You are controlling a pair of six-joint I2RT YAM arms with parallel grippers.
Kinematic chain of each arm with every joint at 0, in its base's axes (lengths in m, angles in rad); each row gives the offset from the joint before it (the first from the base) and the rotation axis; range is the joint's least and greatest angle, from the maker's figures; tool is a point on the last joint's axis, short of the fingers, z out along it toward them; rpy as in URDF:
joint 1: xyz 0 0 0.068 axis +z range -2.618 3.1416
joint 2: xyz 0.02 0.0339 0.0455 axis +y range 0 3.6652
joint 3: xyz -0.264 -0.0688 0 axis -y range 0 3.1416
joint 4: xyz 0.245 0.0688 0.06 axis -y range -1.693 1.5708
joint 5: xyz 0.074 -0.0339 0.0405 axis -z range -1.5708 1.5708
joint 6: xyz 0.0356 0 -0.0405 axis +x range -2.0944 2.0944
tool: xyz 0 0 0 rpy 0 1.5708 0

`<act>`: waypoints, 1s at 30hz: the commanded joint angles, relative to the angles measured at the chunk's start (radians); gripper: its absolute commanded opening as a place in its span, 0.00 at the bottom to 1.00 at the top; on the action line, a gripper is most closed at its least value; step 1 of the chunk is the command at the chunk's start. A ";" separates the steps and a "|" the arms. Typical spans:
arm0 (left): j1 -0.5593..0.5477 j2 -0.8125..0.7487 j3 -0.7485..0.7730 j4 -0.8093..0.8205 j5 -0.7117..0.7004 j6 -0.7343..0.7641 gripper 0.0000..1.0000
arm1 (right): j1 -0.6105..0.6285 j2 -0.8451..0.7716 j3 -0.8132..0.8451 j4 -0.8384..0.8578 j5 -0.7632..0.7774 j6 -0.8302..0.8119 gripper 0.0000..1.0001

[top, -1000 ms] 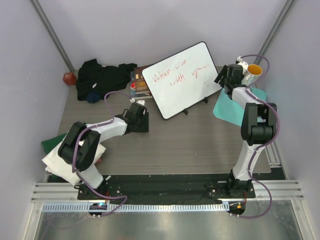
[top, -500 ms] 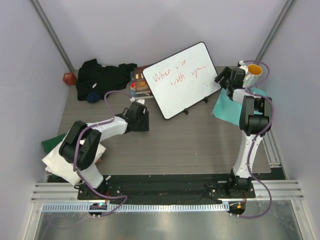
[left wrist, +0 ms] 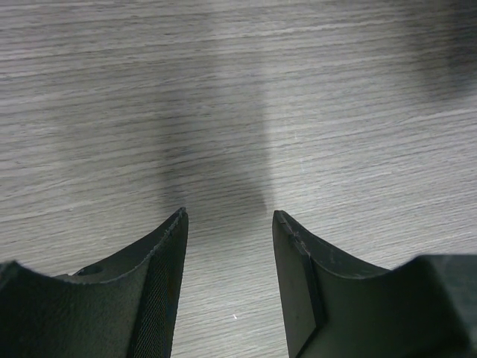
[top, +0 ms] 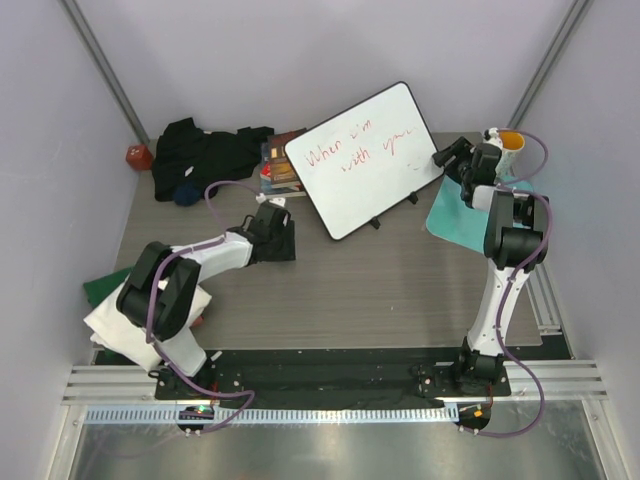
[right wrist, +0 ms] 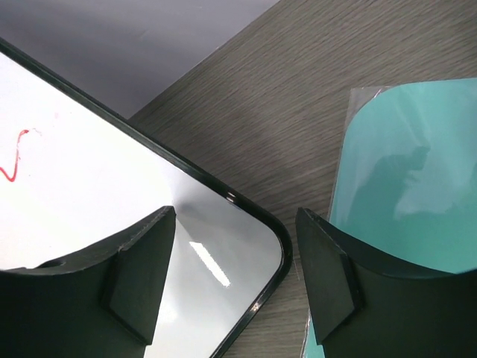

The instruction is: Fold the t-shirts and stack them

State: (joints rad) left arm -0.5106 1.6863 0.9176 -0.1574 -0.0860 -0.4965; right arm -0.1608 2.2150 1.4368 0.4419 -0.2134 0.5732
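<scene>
Left fingers (left wrist: 160,283) spread, empty, low over bare wood surface (top: 400,280), near books (top: 278,170). Right fingers (right wrist: 141,276) wide apart, empty, above whiteboard (top: 365,160) corner and teal mat (right wrist: 402,171) edge. Black t-shirt (top: 205,150) crumpled at far left corner, navy t-shirt (top: 186,194) touching it. Folded white shirt (top: 110,325) and green shirt (top: 97,288) at near left edge, beside left arm.

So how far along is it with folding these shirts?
Looks partway: a white shirt and a green shirt lie folded at the near left. In hand: nothing. The left end effector hangs open over bare tabletop, and the right end effector is open between the whiteboard corner and the teal mat. Left to do: the black shirt lies crumpled at the back left, a navy one beside it.
</scene>
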 commanded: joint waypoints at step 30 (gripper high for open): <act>0.009 -0.160 -0.042 0.013 -0.044 -0.047 0.51 | -0.020 0.024 0.028 0.115 -0.075 0.008 0.70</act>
State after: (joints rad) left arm -0.5072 1.5394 0.8780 -0.1661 -0.1284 -0.5392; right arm -0.1734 2.2253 1.4155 0.5510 -0.3077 0.6205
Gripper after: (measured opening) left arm 0.513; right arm 0.695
